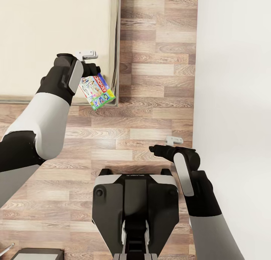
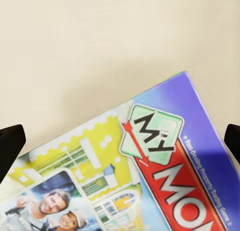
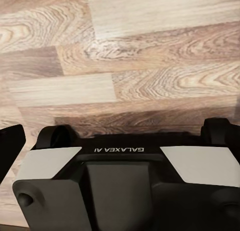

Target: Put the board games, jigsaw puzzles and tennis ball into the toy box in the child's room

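The left end effector [image 1: 98,74] is open above a board game [image 1: 97,91] at the bed [image 1: 52,38] corner at 11 o'clock, the right end effector [image 1: 153,149] idle with spread I cannot tell; the game is still to be grasped.

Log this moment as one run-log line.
left gripper: open and empty, above board game at bed corner | right gripper: empty, over floor | toy box: not reached

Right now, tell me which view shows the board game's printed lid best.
Left wrist view: the board game shows its lettering up close. The head view shows it small and tilted by the left gripper.
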